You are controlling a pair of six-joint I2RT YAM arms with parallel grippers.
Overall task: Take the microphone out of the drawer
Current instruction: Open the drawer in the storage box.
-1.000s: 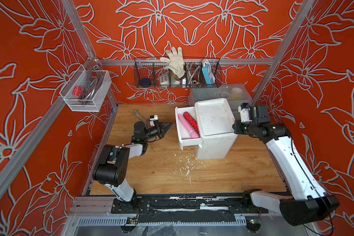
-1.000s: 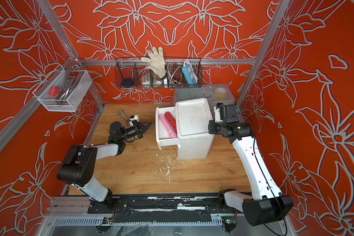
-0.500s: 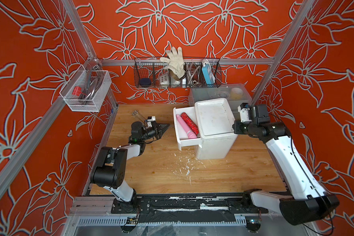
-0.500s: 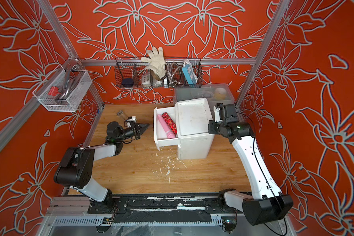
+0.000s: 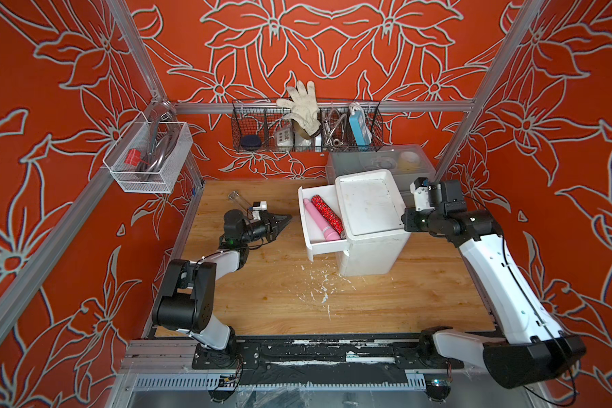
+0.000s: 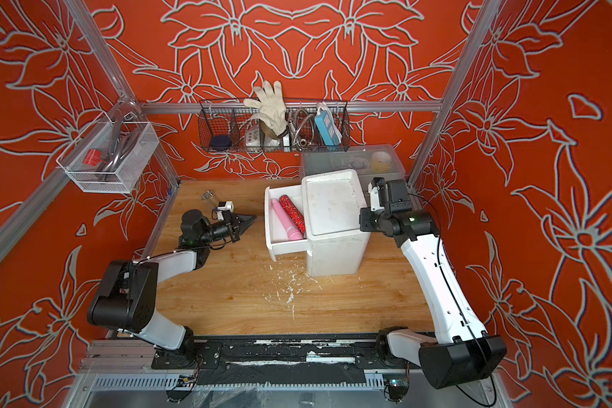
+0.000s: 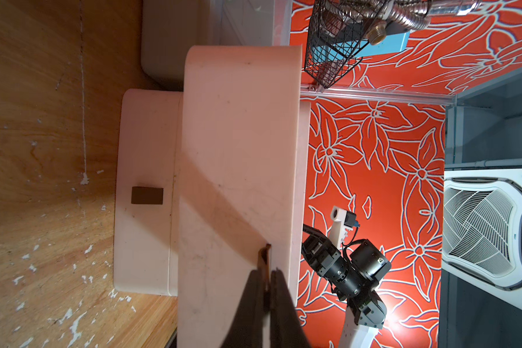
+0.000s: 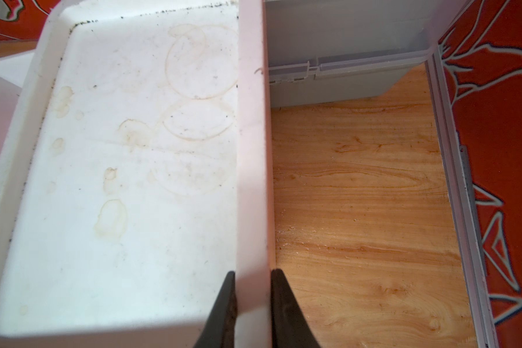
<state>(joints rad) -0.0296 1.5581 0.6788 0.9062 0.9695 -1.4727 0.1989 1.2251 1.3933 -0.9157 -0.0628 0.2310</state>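
At the back of the light wooden tabletop (image 5: 280,303), a white plastic drawer cabinet (image 5: 364,212) is standing with its white top drawer (image 5: 325,248) pulled well out toward the left arm. Inside that drawer 2 slender items are lying side by side along its length, close together: a pink smooth wand with a bulbous head (image 5: 317,220) and a red glitter-covered cylinder (image 5: 329,213). Both are reading as handheld microphones, and these views are not settling which of the 2 the task means. Their nearer ends are lying close to the cabinet body.

The right gripper (image 8: 250,274) is pinching the raised rim of the cabinet top, with 1 finger inside the rim and 1 outside, so bracing the unit. The left gripper (image 5: 289,218) is hovering well above the table, just beside the drawer's front panel and apart from it. Its fingers are parted by only a narrow slit and are carrying nothing.

Step in hand, as judged: the reach into the drawer.

- The left wrist is needing height first, so the fingertips clear the front panel rather than striking it.
- The fingers are needing to spread wider than the chosen body before descending.
- A crosswise grasp at mid-shaft, away from the cabinet opening, is looking soundest.
- With the 2 items lying so close, 1 fingertip risks landing on the neighbour.
- Both bodies are round and the pink one looks smooth, so a slow squeeze and a straight upward lift are advisable.
- The brace on the rim is worth maintaining throughout.
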